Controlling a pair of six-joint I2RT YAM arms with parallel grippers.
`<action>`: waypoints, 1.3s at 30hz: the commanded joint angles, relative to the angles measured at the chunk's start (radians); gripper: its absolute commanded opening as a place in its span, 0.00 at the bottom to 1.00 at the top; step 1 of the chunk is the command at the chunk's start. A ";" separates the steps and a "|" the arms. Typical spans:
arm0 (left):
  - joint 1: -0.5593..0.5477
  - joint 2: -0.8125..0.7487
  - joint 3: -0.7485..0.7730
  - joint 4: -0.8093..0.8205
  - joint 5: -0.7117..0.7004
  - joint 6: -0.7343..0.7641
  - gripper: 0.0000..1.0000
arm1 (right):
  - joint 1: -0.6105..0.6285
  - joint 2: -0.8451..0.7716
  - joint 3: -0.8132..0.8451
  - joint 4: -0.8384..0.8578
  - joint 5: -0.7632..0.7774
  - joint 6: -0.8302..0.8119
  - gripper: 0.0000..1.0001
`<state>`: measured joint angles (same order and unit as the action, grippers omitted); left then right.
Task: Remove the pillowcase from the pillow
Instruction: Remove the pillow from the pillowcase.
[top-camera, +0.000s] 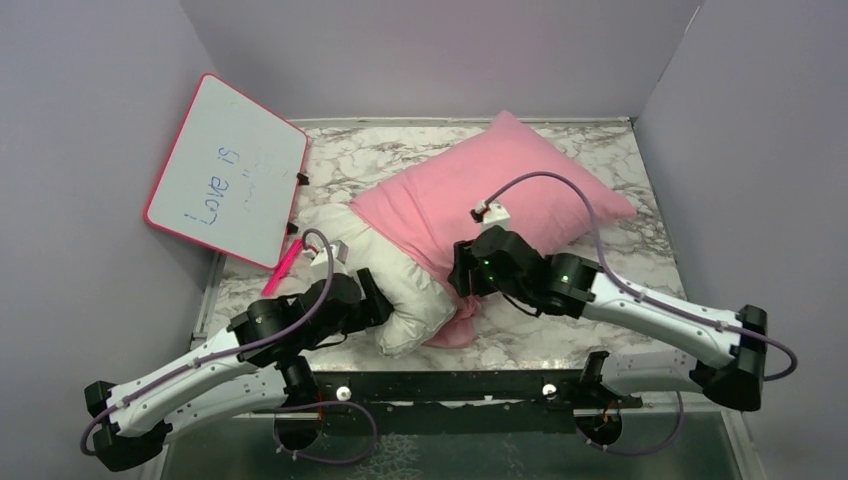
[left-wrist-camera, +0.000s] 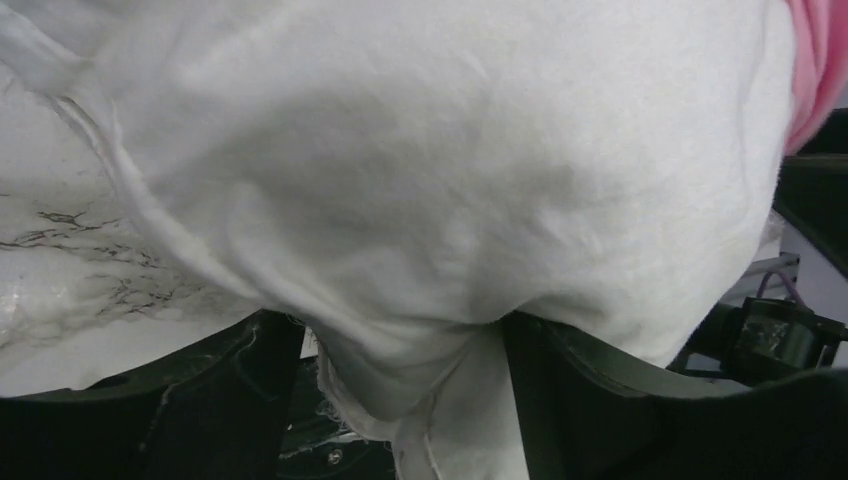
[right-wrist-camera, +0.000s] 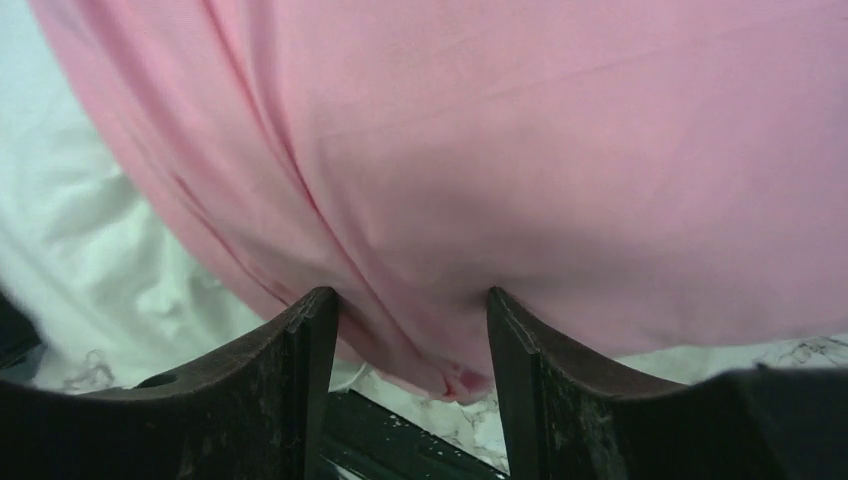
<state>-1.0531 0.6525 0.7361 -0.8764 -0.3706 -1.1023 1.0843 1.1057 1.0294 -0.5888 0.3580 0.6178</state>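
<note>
The pink pillowcase lies diagonally on the marble table and covers the far part of the white pillow, whose near end sticks out bare. My left gripper is open around that bare pillow end. In the left wrist view the white pillow bunches between the jaws of the left gripper, with a strip of pillowcase at the right. My right gripper is open, its jaws standing either side of the pillowcase's open edge. In the right wrist view the pillowcase sags between the jaws of the right gripper, with the pillow to the left.
A pink-framed whiteboard leans against the left wall. A pink marker lies below it beside the left arm. Grey walls close in the marble table on three sides. A black rail runs along the near edge.
</note>
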 joint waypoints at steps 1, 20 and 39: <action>0.008 -0.081 -0.014 0.044 -0.039 -0.044 0.80 | -0.004 0.148 0.083 -0.134 0.066 -0.016 0.54; 0.039 0.222 0.326 -0.091 -0.286 0.202 0.99 | -0.004 -0.085 -0.333 0.187 -0.347 0.176 0.01; 0.517 0.227 -0.033 0.364 0.364 0.345 0.70 | -0.004 -0.054 -0.193 0.135 -0.387 0.045 0.18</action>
<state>-0.6083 0.8505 0.7868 -0.6834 -0.2832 -0.8001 1.0714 1.0554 0.7815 -0.4507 0.0605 0.7048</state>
